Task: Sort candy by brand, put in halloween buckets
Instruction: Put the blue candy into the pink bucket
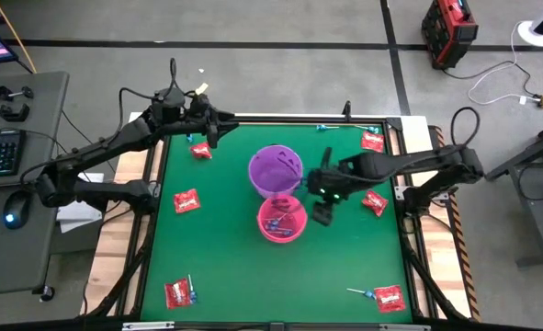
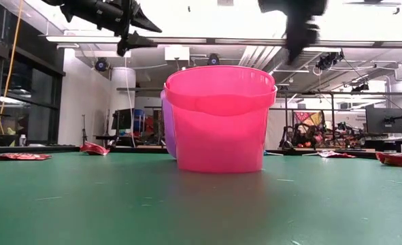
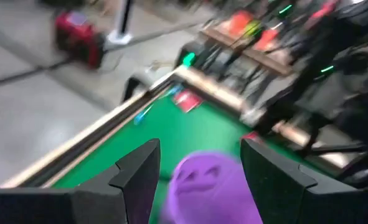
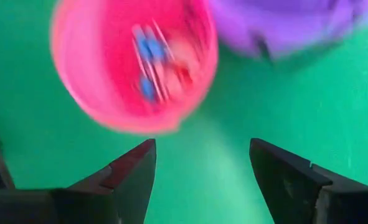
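The pink bucket point(image 1: 282, 219) stands near the table's middle, with the purple bucket point(image 1: 276, 169) touching it on the far side. In the right wrist view the pink bucket point(image 4: 109, 93) holds several blue-headed lollipops point(image 4: 147, 56). My right gripper point(image 1: 320, 204) point(image 4: 202, 162) is open in the air, just right of the pink bucket. My left gripper point(image 1: 218, 129) point(image 3: 199, 168) is open and raised over the far left part of the table, pointing toward the purple bucket point(image 3: 212, 190). A red packet point(image 1: 200, 150) lies flat below it.
More red packets lie flat at left point(image 1: 186, 200), far right point(image 1: 372, 140), right point(image 1: 375, 202), near left point(image 1: 178, 292) and near right point(image 1: 390, 297). Lollipops lie by the far edge point(image 1: 331, 127) and beside both near packets. Open green mat lies near the pink bucket.
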Available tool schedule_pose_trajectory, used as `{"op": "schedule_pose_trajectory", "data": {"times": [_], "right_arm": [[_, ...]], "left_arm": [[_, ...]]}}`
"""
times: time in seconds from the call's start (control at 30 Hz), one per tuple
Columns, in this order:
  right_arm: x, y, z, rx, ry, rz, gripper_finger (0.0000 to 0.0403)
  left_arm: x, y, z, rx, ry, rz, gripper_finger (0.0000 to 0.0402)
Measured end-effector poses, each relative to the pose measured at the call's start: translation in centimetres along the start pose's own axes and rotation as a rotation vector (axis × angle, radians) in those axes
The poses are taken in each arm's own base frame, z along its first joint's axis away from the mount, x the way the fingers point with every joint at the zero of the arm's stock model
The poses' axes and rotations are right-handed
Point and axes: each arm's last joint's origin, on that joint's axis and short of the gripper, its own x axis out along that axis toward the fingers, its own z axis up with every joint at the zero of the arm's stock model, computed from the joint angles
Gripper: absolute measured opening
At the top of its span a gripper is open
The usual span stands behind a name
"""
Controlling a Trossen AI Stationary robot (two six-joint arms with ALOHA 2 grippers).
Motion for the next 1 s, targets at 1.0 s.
{"op": "schedule_pose_trajectory", "data": {"times": [1.0], "right_arm": [[3.1,-3.2,-3.2,0.201,-0.15,0.105,0.0252]], "left_arm": [[5.7,17.1,-11.2,-0.724,0.592,1.35,0.0202]]}}
